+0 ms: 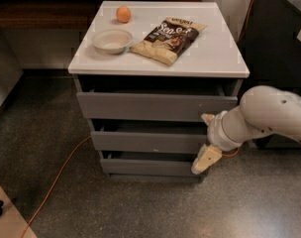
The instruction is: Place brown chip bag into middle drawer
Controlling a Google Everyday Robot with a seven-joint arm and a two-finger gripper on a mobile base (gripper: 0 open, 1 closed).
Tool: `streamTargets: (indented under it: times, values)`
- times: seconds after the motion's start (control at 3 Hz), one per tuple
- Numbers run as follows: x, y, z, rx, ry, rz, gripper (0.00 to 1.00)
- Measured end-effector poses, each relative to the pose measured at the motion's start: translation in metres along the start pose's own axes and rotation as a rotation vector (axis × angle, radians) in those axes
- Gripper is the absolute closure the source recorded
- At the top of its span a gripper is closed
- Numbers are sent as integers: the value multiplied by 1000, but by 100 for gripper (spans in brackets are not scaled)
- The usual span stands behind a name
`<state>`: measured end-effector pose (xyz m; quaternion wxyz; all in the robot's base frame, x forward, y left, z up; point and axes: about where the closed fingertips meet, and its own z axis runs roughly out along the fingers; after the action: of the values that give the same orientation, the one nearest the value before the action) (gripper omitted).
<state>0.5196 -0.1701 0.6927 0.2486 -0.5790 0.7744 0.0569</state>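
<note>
The brown chip bag [169, 39] lies flat on the white cabinet top [215, 58], right of a white bowl. Below the top sit three stacked grey drawers, and the middle drawer [150, 142] stands slightly out from the cabinet. My gripper [204, 161] hangs low at the cabinet's right front corner, close to the right end of the middle and bottom drawer fronts. Its cream fingers point down and left. It holds nothing I can see.
A white bowl [112, 40] and an orange ball [123, 14] rest on the cabinet top's left side. An orange cable [56, 182] runs across the speckled floor at the left. A dark cabinet [281, 38] stands to the right.
</note>
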Motion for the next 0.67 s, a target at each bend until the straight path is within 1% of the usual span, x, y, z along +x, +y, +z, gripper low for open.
streamTargets:
  times: [0.33, 0.67]
  values:
    - [9, -4, 45, 13, -31, -5, 0]
    - [22, -2, 104, 38, -73, -53, 0]
